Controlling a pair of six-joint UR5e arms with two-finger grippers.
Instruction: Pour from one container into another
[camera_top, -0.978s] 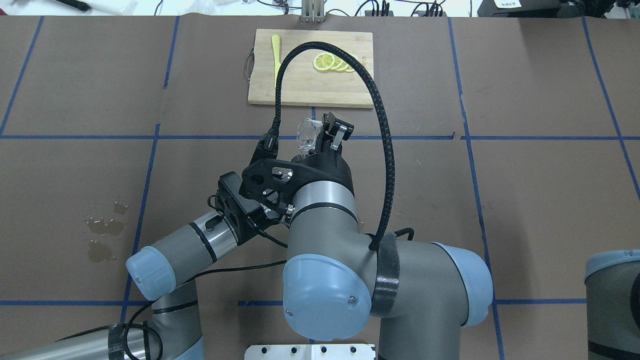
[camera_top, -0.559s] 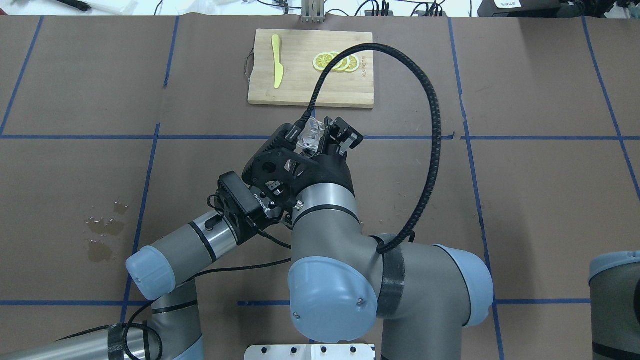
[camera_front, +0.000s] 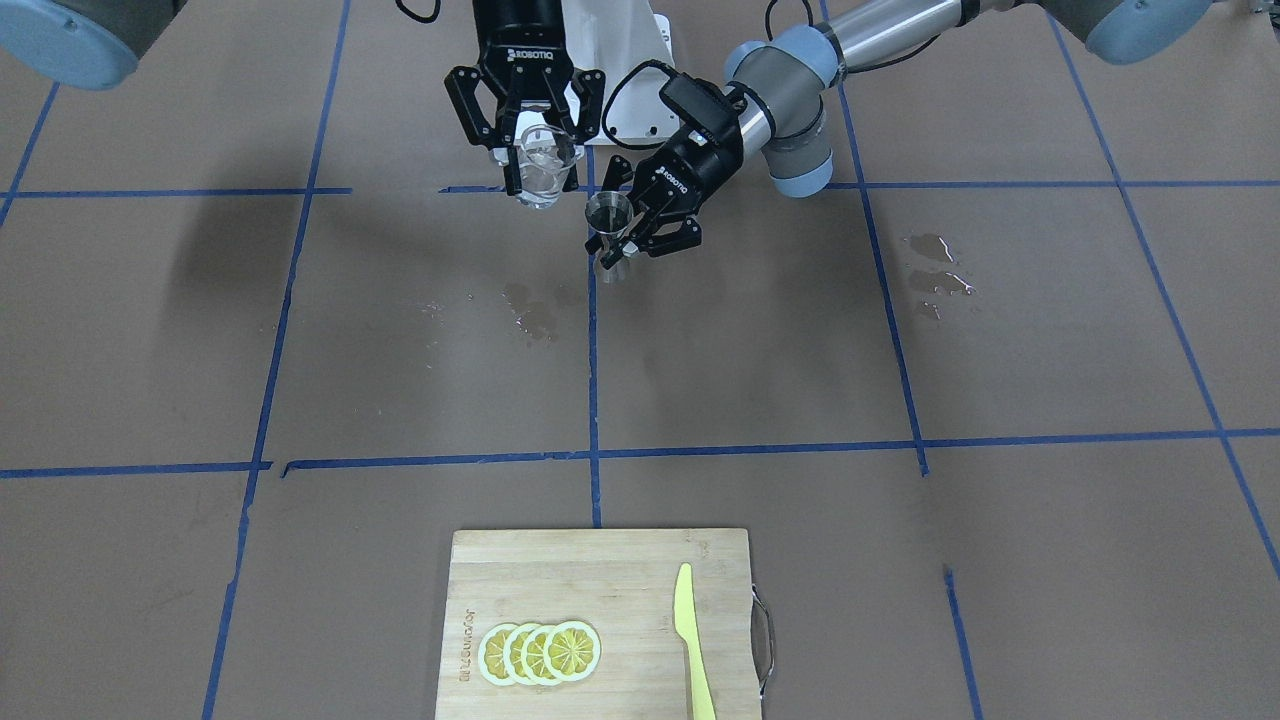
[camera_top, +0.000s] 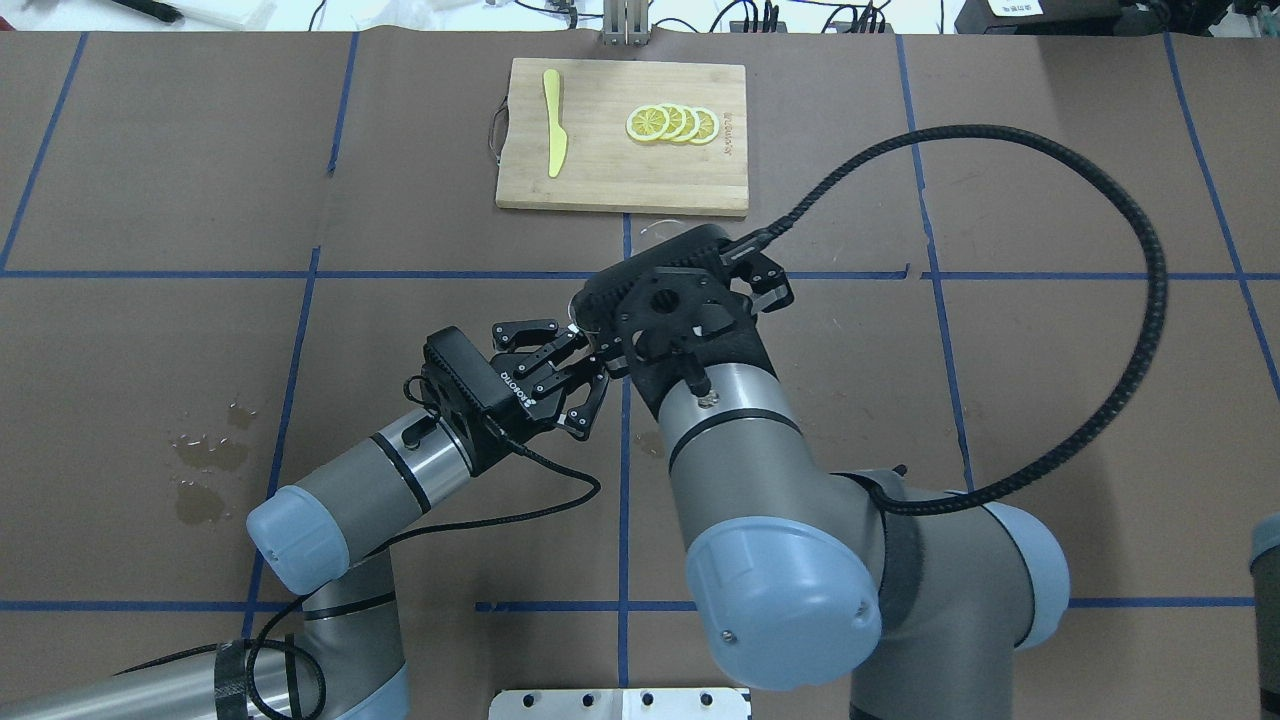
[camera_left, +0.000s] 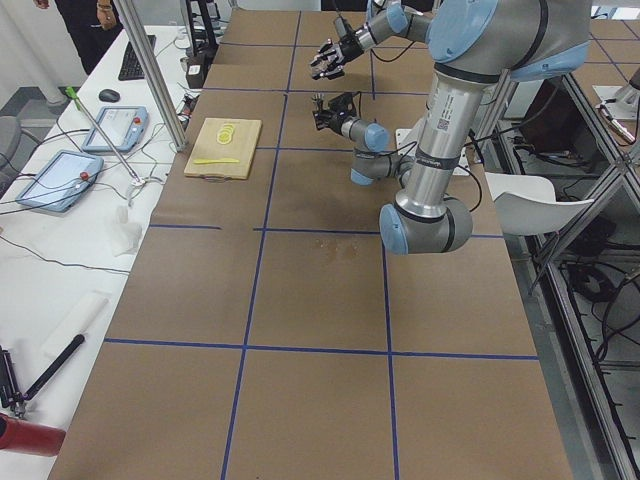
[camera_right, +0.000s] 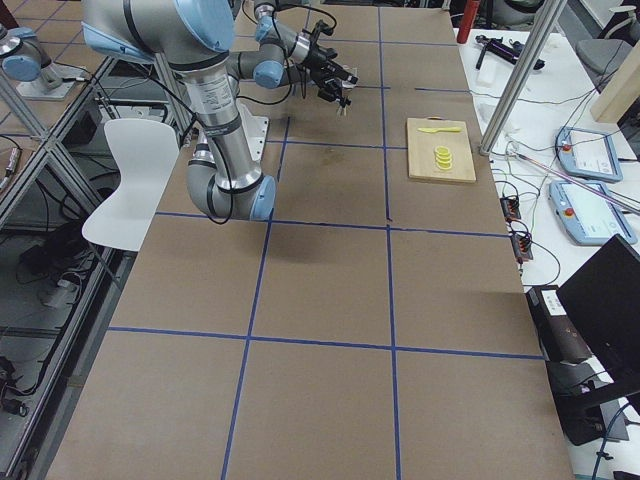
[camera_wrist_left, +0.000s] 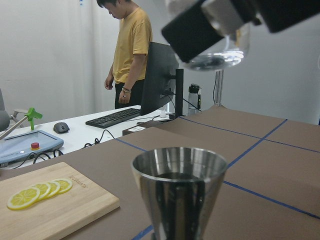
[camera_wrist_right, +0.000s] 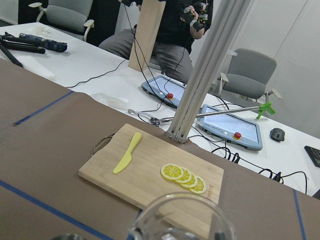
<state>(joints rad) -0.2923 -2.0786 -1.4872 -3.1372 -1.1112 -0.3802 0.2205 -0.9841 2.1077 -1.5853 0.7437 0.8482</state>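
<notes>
1. R gripper (camera_front: 542, 178): points forward and partly down, fingers clamped on the glass (camera_front: 545, 158), which hangs clear of the table (camera_front: 900, 380). Front-facing view shows the glass about upright, mouth up; the R wrist cam sees its rim from just above.
2. L gripper (camera_front: 630, 238): comes in at a slant from the robot's L side, fingers closed narrow round the jigger (camera_front: 610, 228), approx. at the waist. The jigger is upright, upper cone open to the top, and is also held off the table.
3. Glass vs. jigger: near each other but apart. In the L wrist cam the glass base sits higher than the jigger rim and off to one side. Whether either vessel holds liquid cannot be told.
4. Overhead view: the R wrist covers both vessels almost wholly, and neither grip can be judged there.
5. Table, beneath and beside the grippers: wet patches (camera_front: 535, 312); a second group lies well off toward the L arm's side (camera_front: 935, 270).
6. Far edge from the robot: cutting board (camera_front: 620, 580) bearing overlapped lemon slices (camera_front: 540, 652) and a yellow knife (camera_front: 692, 645), the two apart.
</notes>
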